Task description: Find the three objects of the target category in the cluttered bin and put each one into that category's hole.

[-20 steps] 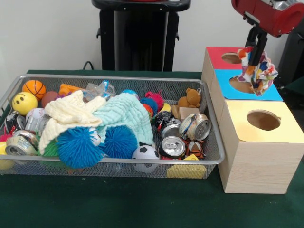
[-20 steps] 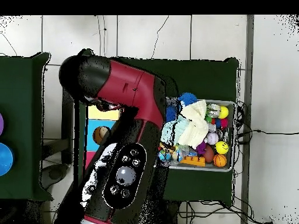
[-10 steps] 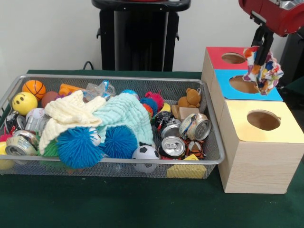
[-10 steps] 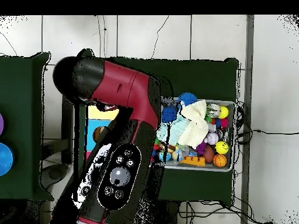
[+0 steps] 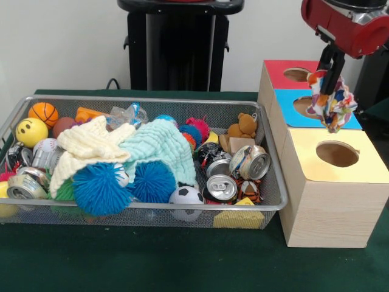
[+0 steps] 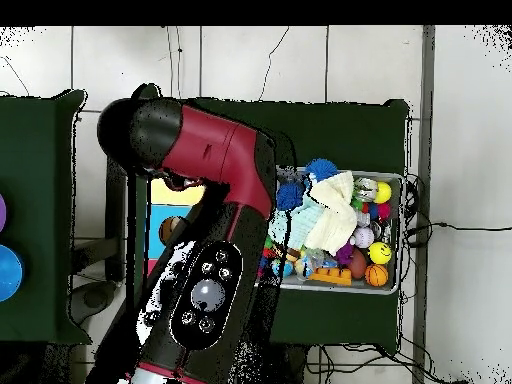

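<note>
In the front view, the wire bin (image 5: 12, 118) stood on the left part of the green table (image 5: 182, 261). At its left end lay a small basketball (image 5: 44, 113) and a yellow smiley ball (image 5: 31, 131), with crushed cans (image 5: 24, 182) below them. Next came a cream knitted cloth (image 5: 91, 146) and a mint knitted cloth (image 5: 161, 146), the two touching each other, and two blue spiky balls (image 5: 100, 188) in front of them. A little soccer ball (image 5: 186, 196) lay against the front wall of the bin. Further right there were more cans (image 5: 249, 163) and a brown teddy bear (image 5: 245, 125) near the back wall.

Right of the bin stood three boxes in a row: the red-topped box (image 5: 276, 70) at the back, the blue-topped box (image 5: 285, 106) in the middle and the yellow-topped box (image 5: 304, 152) in front, each with a round hole on top.

The gripper (image 5: 330, 68) came down from the red arm (image 5: 340, 24) at the upper right and was closed on a colourful patterned cloth (image 5: 331, 103). The cloth hung in the air above the blue-topped box, its lower end close to the border with the yellow-topped box, and it touched no box as far as could be seen.

In the overhead view the arm covered the boxes only partly, and the gripper was hidden.
</note>
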### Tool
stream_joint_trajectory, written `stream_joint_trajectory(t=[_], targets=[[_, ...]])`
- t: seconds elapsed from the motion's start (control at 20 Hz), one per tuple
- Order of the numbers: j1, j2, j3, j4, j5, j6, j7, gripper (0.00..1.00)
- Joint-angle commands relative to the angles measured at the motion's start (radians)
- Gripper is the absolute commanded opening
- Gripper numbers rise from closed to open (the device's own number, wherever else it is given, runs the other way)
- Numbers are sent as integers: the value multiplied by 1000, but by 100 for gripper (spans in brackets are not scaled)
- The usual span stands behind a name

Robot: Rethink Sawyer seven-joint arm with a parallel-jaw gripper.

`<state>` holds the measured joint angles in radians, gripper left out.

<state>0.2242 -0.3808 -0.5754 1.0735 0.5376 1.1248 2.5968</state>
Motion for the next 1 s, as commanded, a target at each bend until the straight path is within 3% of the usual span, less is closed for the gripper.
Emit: stream_joint_trajectory(t=[0.05,0.45,0.75,1.0], targets=[[-34,78,87,26,24,-106,250,0],[-20,100,86,72,59,-158,288,0],[2,90,72,71,78,-108,325,0],[40,47,-9,39,34,-20,348,0]])
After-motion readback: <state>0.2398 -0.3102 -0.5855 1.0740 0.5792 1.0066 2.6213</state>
